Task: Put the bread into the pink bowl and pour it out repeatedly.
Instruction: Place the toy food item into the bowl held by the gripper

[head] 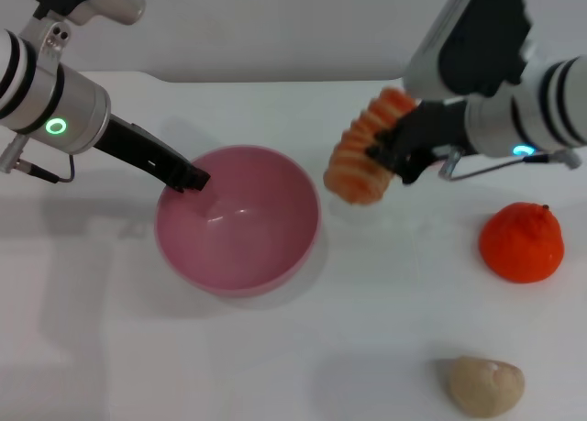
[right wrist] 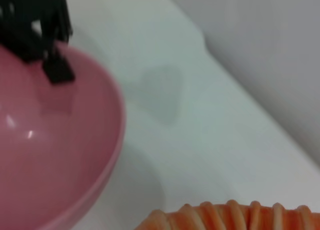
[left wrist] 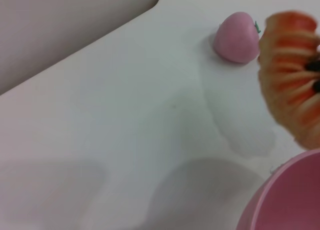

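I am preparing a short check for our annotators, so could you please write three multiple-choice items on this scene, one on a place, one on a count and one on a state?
1. Where is the bread?
A. Lying in the pink bowl
B. Held in the air to the right of the pink bowl
C. On the table beside the beige lump

2. How many loose items lie on the table in the head view, apart from the bowl?
A. Two
B. Four
C. None

3. What is the state of the pink bowl?
A. Tipped over
B. Upright with the bread in it
C. Upright with no food in it

Answers:
1 B: the right gripper grips the loaf clear of the bowl.
2 A: only the orange fruit and beige lump show.
3 C: its inside is bare, with the left gripper at its rim.
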`<state>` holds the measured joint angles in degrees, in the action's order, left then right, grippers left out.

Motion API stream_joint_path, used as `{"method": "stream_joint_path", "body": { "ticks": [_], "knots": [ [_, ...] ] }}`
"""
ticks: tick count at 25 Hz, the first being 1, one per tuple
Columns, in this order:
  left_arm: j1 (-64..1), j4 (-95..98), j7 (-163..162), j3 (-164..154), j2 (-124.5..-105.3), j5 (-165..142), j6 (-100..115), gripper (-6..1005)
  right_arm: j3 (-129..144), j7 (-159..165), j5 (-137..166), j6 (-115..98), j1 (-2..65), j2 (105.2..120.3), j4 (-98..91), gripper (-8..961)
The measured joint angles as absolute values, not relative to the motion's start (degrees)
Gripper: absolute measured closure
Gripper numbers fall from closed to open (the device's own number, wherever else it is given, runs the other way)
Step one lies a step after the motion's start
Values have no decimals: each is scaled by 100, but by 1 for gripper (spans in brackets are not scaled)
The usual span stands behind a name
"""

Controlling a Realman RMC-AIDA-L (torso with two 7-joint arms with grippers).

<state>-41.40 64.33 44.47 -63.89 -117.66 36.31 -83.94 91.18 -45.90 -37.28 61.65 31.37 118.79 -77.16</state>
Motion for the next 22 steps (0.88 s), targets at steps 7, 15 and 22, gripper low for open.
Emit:
{"method": "stream_joint_path", "body": {
  "ticks": [7,15,22],
  "knots": [
    [-4147,6433,4419,-6389,-11760,3628,-8420,915,8853,-4391,-3566,6322,2600,11875,-9107,836],
    [-4170,6419,4406,-6399,-11765,3625,-8444,914,9040,-4108,-3623,6764,2374,11885,-10465,840],
    [-4176,6415,4372,-6514,-11783,3620,-8455,914,9957,-3897,-3676,6846,2576,11889,-10760,845]
  ]
}}
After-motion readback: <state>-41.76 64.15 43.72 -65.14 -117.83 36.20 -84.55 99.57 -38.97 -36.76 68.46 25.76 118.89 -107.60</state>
